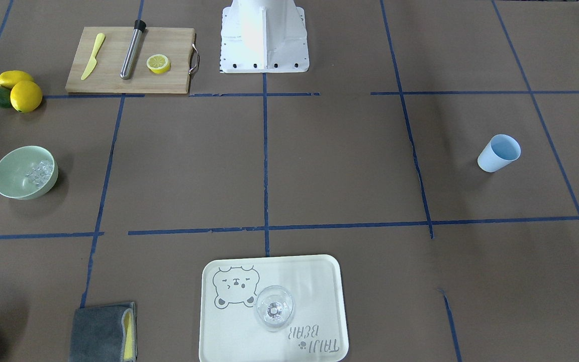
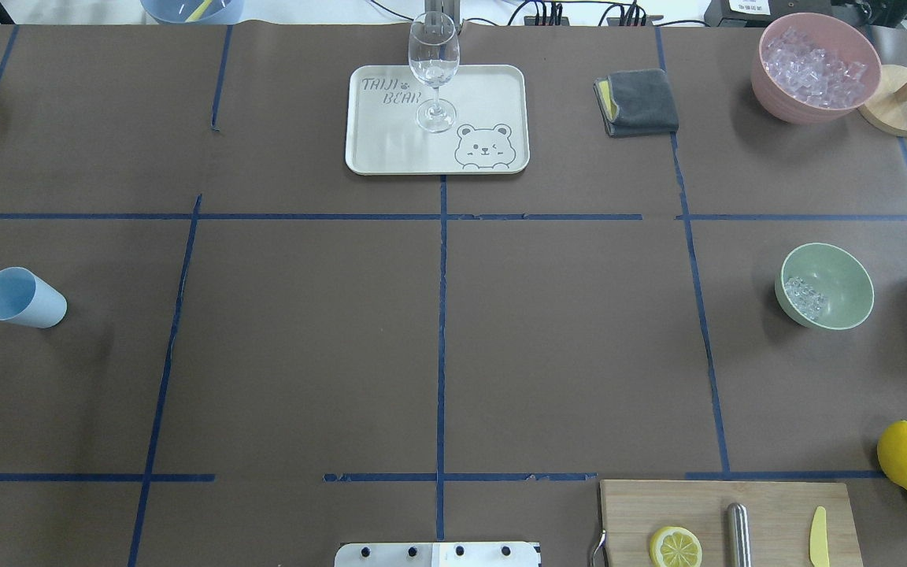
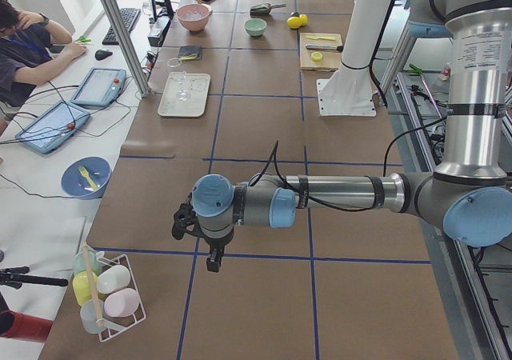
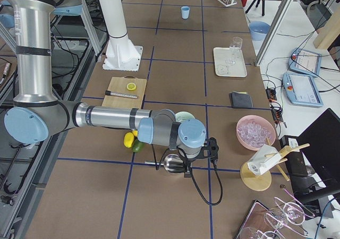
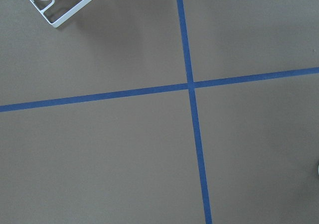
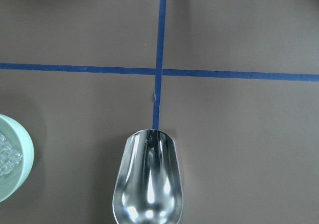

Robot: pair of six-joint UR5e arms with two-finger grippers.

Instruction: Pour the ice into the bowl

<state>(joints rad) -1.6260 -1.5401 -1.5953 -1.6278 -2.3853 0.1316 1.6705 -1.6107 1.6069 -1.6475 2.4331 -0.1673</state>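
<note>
The ice (image 2: pixel 805 297) sits heaped in the green bowl (image 2: pixel 845 274) on the brown counter (image 2: pixel 564 346), gridded with blue tape (image 2: pixel 442 346). The right hand (image 4: pixel 185 167) hangs near the bowl with a metal scoop (image 6: pixel 148 179) below it, the left hand (image 3: pixel 214 258) far off; whether either is clamped or apart, I cannot tell.

tray (image 2: pixel 493 94) reads "taiji bear".

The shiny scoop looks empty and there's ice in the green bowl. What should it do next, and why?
Probably leave the scoop on the table beside the bowl: it is empty, and ice already lies in the bowl.
</note>
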